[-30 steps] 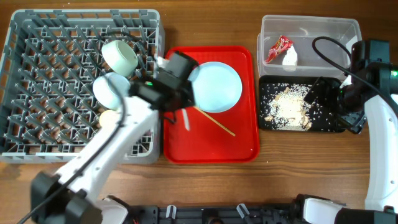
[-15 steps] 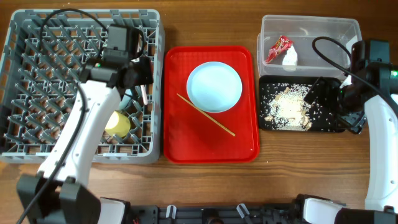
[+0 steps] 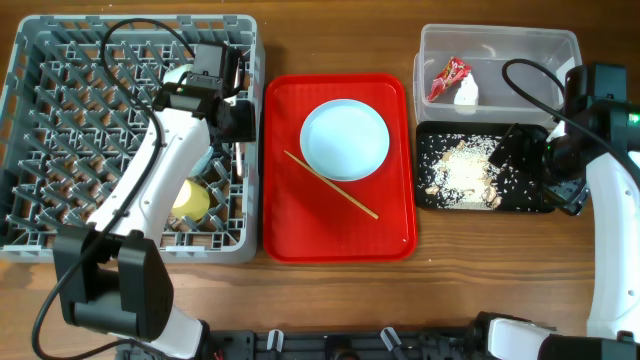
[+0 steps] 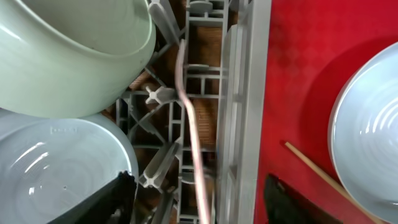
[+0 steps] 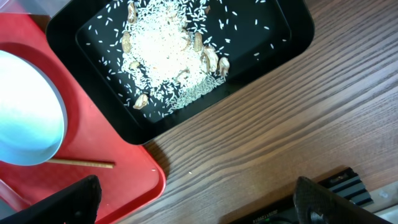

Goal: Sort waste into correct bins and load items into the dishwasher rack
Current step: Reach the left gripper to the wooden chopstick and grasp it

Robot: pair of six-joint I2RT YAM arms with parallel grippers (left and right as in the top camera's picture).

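Note:
My left gripper (image 3: 238, 125) hovers over the right edge of the grey dishwasher rack (image 3: 60, 120), jaws open. Between them a thin pale fork (image 4: 186, 112) stands blurred among the rack pegs, free of both fingers. Two mint bowls (image 4: 81, 50) (image 4: 56, 162) lean in the rack beside it, and a yellow cup (image 3: 190, 200) sits lower down. The mint plate (image 3: 345, 140) and a chopstick (image 3: 330, 185) lie on the red tray (image 3: 385, 235). The clear tub (image 3: 520, 45) holds the red wrapper (image 3: 450, 78) and white scrap (image 3: 466, 92). Rice scraps (image 5: 165, 53) fill the black tray (image 5: 292, 31). My right gripper (image 5: 196, 205) is open and empty.
The red tray lies between the rack and the two bins. Bare wooden table (image 5: 280, 124) runs along the front below the black tray. A black cable (image 3: 530, 80) loops over the clear tub near the right arm.
My left arm swung from the red tray to the rack's right edge carrying the fork, then opened its jaws and let it go. The right arm has stayed still.

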